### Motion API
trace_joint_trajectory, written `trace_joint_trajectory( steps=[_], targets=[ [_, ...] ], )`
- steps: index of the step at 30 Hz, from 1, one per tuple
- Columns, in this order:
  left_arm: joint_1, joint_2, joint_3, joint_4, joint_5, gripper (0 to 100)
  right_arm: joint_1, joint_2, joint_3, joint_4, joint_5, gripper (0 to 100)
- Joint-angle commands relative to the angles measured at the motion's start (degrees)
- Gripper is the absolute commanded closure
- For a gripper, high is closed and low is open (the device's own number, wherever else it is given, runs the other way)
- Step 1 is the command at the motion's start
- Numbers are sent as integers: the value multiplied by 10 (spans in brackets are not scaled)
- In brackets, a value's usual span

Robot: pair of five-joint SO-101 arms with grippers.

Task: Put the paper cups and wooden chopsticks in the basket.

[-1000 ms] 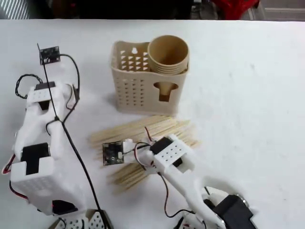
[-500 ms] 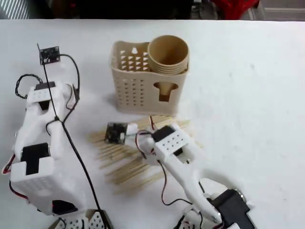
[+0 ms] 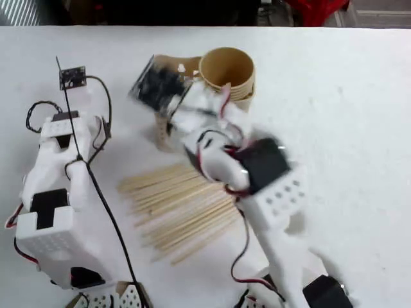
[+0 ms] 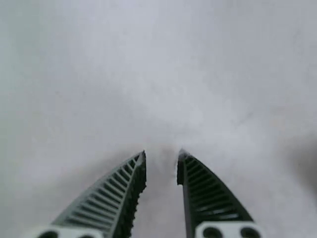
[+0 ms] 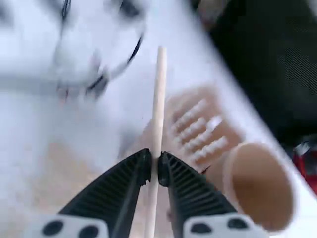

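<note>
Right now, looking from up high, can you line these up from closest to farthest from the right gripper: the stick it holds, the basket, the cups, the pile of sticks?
1. Stick: clamped in the right gripper.
2. Basket: under the arm's front end.
3. Cups: in the basket's other half, nearly a tie.
4. Pile of sticks: on the table, back towards the arm's base.

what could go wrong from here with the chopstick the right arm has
1. The right gripper pinches a single chopstick only at its fingertips, so it could pivot or slip out before it is over the basket.
2. The paper cups sit in one side of the basket, so the stick might hit their rim and miss the free side.
</note>
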Motion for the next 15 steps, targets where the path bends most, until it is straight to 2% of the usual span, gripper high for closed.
trace_joint_trajectory(
  steps=[1, 9, 15],
  targets=[
    [8, -2, -9, -11, -6, 876, 7, 17, -138, -73, -77, 982],
    [9, -1, -9, -12, -6, 876, 7, 138, -164, -301, -99, 981],
    [9, -1, -9, -12, -6, 876, 16, 235, -161, -378, -100, 981]
  ],
)
